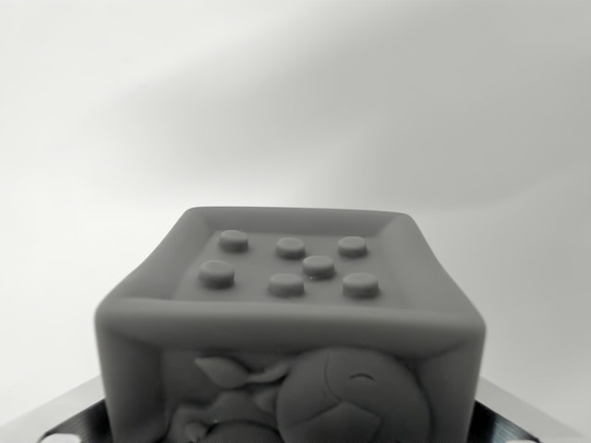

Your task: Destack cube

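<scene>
A grey soft cube (pixel 291 305) fills the lower middle of the wrist view, very close to the camera. Its top face has a raised rim and several round studs. The near face carries a relief figure. My gripper (pixel 291 429) sits at the bottom edge of the view. One dark finger (pixel 65 420) presses against the cube's left side and the other finger (pixel 522 415) against its right side, so the gripper is shut on the cube. No second cube shows; whatever lies under this cube is hidden.
Behind the cube there is only a plain white surface (pixel 295 101), out of focus, with a soft grey shadow across its upper right.
</scene>
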`<act>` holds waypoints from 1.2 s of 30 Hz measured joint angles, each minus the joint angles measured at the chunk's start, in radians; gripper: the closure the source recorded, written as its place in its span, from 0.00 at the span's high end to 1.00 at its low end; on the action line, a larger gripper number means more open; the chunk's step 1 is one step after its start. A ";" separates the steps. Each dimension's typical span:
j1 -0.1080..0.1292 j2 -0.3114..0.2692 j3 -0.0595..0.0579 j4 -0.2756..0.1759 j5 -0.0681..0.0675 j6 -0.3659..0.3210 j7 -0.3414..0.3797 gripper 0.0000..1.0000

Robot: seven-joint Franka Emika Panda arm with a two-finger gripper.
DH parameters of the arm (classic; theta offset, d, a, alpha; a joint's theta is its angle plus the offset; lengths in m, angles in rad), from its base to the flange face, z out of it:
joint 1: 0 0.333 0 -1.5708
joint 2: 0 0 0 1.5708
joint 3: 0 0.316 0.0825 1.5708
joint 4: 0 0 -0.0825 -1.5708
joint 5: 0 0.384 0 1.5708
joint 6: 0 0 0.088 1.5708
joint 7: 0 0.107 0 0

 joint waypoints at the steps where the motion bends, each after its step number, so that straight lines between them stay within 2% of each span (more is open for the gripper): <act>1: -0.002 0.004 -0.001 0.004 0.001 0.000 0.001 0.00; 17: -0.031 0.069 -0.013 0.072 0.024 -0.001 0.021 0.00; 36: -0.067 0.142 -0.022 0.156 0.044 -0.013 0.048 0.00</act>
